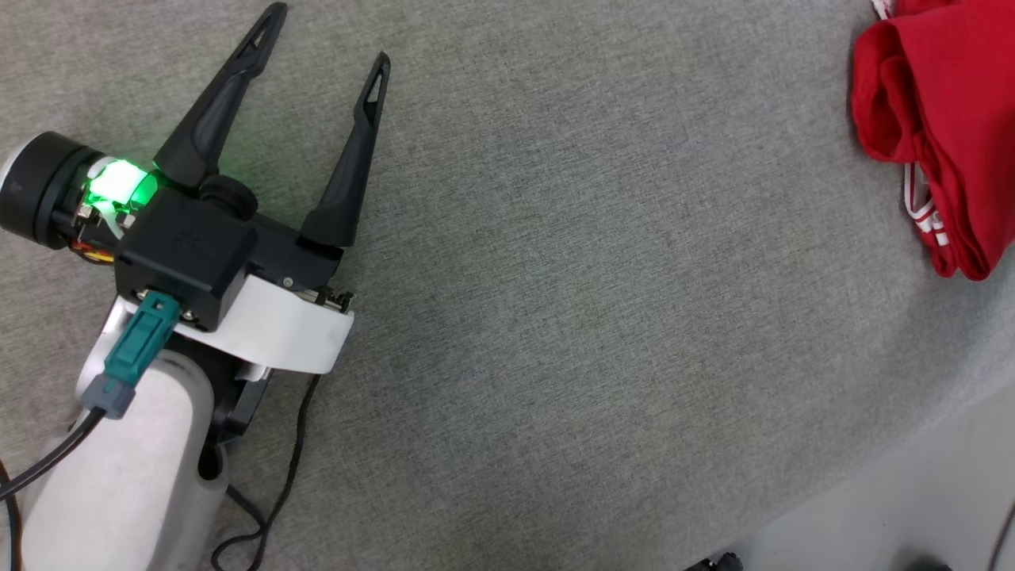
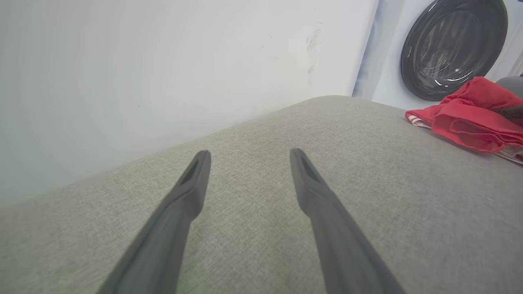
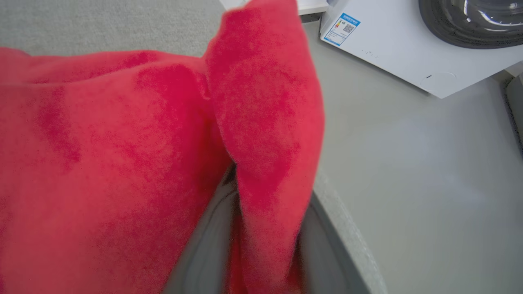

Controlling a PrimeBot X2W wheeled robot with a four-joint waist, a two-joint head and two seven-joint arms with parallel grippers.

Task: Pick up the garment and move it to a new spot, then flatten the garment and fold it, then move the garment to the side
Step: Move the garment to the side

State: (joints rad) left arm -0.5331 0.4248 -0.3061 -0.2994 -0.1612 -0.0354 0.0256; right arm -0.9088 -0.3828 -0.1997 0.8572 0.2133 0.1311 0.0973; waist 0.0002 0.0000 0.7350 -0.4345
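Note:
The garment (image 1: 944, 95) is a folded red bundle with white striped trim, lying at the far right edge of the grey fabric-covered table (image 1: 555, 277). In the left wrist view the garment (image 2: 470, 118) lies far off to the right. My left gripper (image 1: 330, 33) rests open over bare table at the left, with nothing between its fingers (image 2: 249, 152). In the right wrist view, red cloth of the garment (image 3: 122, 163) covers the near field. A raised fold of it stands between my right gripper's (image 3: 265, 253) two grey fingers (image 3: 204, 253), which hold it.
A white washing machine (image 2: 449, 49) with a dark round door stands beyond the table's far right end, and its body (image 3: 408, 53) is close to the garment. A pale wall (image 2: 143, 61) runs along the table. The table's edge drops to the floor (image 1: 912, 492) at lower right.

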